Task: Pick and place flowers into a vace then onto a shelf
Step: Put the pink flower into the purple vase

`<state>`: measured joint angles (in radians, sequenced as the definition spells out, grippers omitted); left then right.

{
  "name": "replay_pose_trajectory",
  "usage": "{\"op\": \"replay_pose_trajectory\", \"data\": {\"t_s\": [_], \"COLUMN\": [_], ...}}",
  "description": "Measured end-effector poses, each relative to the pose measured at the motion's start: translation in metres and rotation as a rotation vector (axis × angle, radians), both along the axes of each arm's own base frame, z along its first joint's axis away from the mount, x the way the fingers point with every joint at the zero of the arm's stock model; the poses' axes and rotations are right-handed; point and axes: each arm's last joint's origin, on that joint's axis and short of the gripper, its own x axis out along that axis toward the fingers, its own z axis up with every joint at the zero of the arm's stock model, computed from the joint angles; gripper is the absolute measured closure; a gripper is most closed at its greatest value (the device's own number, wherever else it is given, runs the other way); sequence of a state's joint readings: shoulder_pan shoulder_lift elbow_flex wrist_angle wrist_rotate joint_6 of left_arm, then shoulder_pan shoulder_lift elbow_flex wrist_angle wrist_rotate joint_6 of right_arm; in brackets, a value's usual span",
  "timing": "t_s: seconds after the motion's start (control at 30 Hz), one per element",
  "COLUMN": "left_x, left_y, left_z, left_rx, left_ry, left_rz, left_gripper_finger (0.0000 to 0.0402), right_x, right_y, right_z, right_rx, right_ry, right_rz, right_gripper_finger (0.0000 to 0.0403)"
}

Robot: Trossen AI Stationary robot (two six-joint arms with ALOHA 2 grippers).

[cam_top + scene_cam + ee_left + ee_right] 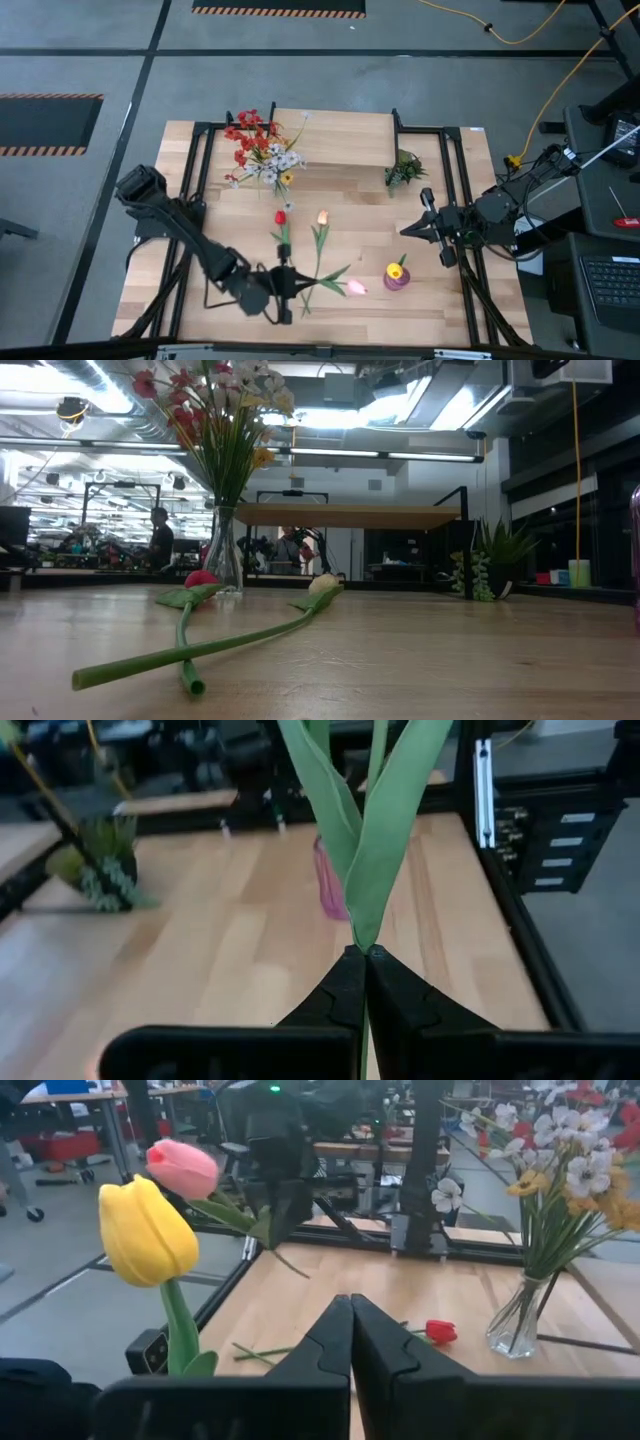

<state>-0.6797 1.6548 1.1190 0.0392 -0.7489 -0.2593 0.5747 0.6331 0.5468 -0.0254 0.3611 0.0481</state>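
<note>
- Left gripper point(296, 284) at the counter's point(450, 290) near edge, fingers point(335, 995) pinched on the pink tulip's point(355, 287) stem; bloom raised off the wood.
- Right gripper point(408, 230) idle at right side, fingers pressed together, empty.
- Yellow tulip point(397, 268) upright in purple vase point(396, 281).
- Red tulip point(281, 217) and orange tulip point(322, 216) lie mid-counter.
- Sprays stand in glass vase point(224, 565) beside the shelf point(340, 135).

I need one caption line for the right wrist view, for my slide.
Shut right end effector facing a yellow tulip, a pink tulip and the glass vase.
</note>
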Motion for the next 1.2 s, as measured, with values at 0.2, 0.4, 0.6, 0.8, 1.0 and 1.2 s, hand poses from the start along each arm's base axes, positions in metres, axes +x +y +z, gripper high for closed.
{"op": "replay_pose_trajectory", "data": {"t_s": [0.2, 0.4, 0.6, 0.8, 1.0, 1.2], "left_x": [0.005, 0.002, 0.015, 0.03, 0.035, 0.035], "left_y": [0.03, 0.05, 0.084, 0.124, 0.142, 0.148], "left_z": [-0.001, -0.001, 0.005, 0.009, 0.01, 0.015], "left_rx": [-0.01, 0.054, 0.095, 0.084, 0.067, 0.103], "left_ry": [-0.12, -0.272, -0.423, -0.474, -0.495, -0.543], "left_rz": [-0.054, -0.103, -0.197, -0.249, -0.249, -0.234], "left_gripper_finger": [0.04, 0.04, 0.04, 0.04, 0.04, 0.04], "right_x": [0.0, 0.003, 0.016, 0.03, 0.04, 0.052], "right_y": [0.0, 0.001, -0.001, -0.003, -0.001, 0.0], "right_z": [0.001, 0.001, 0.005, -0.002, 0.004, 0.018], "right_rx": [-0.034, -0.128, -0.192, -0.237, -0.23, -0.237], "right_ry": [-0.014, -0.044, -0.112, -0.082, -0.097, -0.118], "right_rz": [0.004, 0.004, -0.043, -0.085, -0.039, 0.011], "right_gripper_finger": [0.0388, 0.0388, 0.0393, 0.0374, 0.0344, 0.0312]}}
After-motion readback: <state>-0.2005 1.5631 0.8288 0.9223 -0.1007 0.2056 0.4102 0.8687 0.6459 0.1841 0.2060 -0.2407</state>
